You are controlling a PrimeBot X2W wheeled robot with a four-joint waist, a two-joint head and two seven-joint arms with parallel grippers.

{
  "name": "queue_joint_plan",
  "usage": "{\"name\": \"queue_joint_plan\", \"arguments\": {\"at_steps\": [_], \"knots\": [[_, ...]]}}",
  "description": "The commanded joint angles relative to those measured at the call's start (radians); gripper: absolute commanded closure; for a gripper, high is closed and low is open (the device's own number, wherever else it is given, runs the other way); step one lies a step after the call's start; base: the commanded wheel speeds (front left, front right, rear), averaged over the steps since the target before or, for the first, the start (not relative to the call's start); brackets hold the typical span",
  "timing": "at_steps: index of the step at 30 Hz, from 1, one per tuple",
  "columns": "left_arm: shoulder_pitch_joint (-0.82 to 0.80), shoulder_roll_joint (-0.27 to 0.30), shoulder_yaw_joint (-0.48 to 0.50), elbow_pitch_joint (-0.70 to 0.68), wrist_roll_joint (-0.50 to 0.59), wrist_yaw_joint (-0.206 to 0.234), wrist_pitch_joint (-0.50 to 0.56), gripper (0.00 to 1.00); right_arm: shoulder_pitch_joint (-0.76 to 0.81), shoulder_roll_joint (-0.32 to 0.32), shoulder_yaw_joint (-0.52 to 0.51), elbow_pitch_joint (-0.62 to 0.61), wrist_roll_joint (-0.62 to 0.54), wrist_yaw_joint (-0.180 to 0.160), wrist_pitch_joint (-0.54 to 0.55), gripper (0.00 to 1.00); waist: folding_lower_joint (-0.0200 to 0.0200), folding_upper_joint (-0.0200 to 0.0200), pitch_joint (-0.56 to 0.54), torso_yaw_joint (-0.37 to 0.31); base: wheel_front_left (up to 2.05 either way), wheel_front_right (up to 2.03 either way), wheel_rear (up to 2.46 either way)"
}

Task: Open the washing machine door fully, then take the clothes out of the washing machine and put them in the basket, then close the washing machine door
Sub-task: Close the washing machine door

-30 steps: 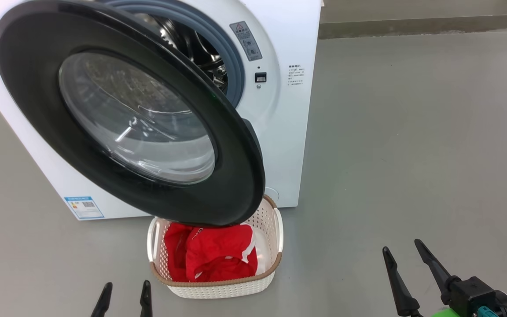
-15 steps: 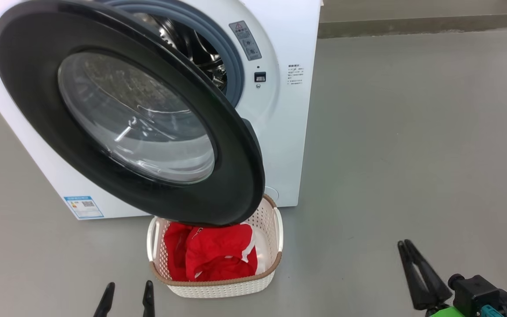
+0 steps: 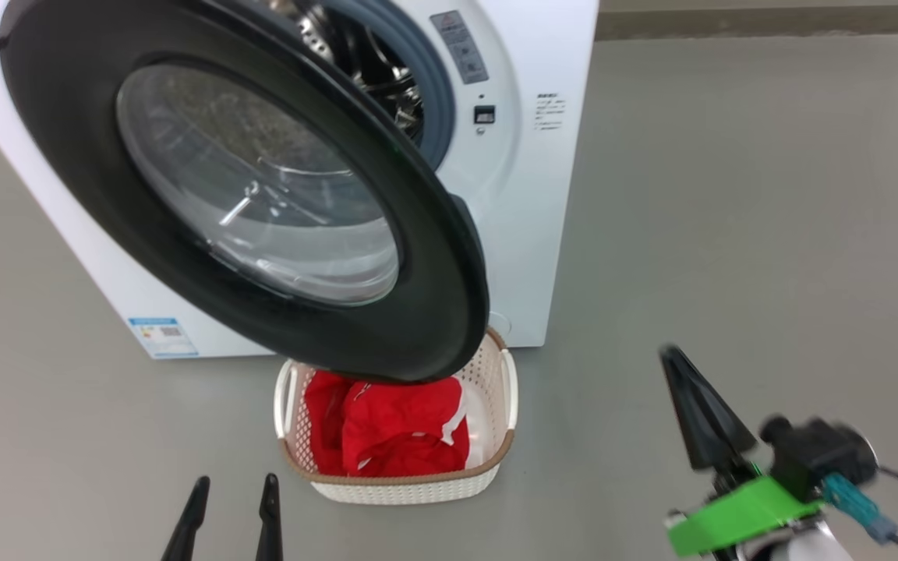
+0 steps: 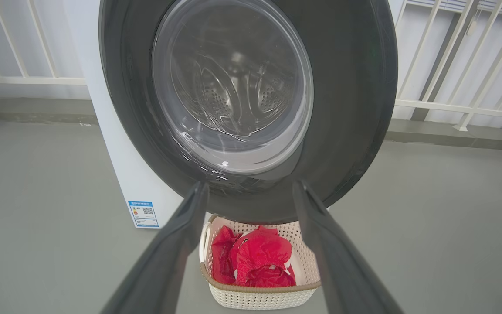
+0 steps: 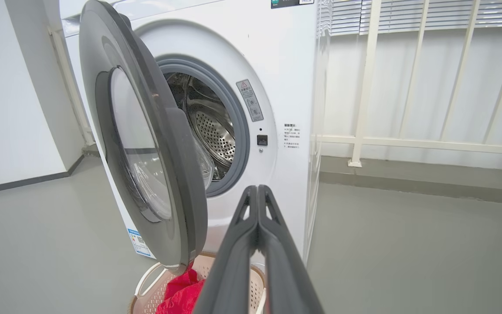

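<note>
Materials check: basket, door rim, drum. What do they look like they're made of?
Basket: moulded cream plastic by the look, matte, perforated walls, brown woven-look rim. Door rim: glossy black, probably plastic; faint reflections show. Drum: shiny perforated metal, likely stainless steel.

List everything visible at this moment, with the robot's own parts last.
washing machine: one, white, standing on the floor
washing machine door: one, black rim with clear glass, swung open over the basket
basket: one, cream with brown rim, on the floor under the door's lower edge
clothes: count unclear, red with white trim, in the basket
label sticker: one, blue, low on the machine's front
railing: one, white, behind the machine
left gripper: one, dark fingers apart, lower left
right gripper: one, dark fingers together, empty, lower right
</note>
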Motion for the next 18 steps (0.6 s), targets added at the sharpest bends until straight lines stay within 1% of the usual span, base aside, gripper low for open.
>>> {"name": "queue_joint_plan", "arguments": {"at_steps": [1,4,5,10,13,18], "knots": [[-0.056,0.003,0.029,-0.031,0.012,0.008,-0.008,0.00,-0.085,-0.010,0.056,-0.042,0.006,0.003,-0.006,1.00,0.0000,0.0000,0.022,0.024,0.00,0.00,0.00],[-0.070,-0.003,0.026,-0.029,0.013,0.008,-0.015,0.00,-0.140,-0.010,0.103,-0.050,0.011,0.003,-0.006,1.00,0.0000,0.0000,0.035,0.048,0.00,0.00,0.00],[-0.070,-0.003,0.026,-0.029,0.013,0.008,-0.015,0.00,-0.140,-0.010,0.103,-0.050,0.011,0.003,-0.006,1.00,0.0000,0.0000,0.035,0.048,0.00,0.00,0.00],[-0.098,-0.011,0.016,-0.023,0.017,0.006,-0.023,0.00,-0.228,-0.012,0.198,-0.033,0.022,0.003,-0.006,1.00,0.0000,0.0000,0.058,0.093,0.00,0.00,0.00],[-0.118,-0.015,0.009,-0.020,0.020,0.004,-0.027,0.00,-0.296,-0.014,0.261,0.005,0.038,0.003,-0.004,1.00,0.0000,0.0000,0.079,0.123,0.00,0.00,0.00],[-0.139,-0.021,0.003,-0.017,0.025,0.004,-0.034,0.00,-0.373,-0.022,0.318,0.070,0.057,0.003,0.000,1.00,0.0000,0.0000,0.104,0.153,0.00,0.00,0.00]]}}
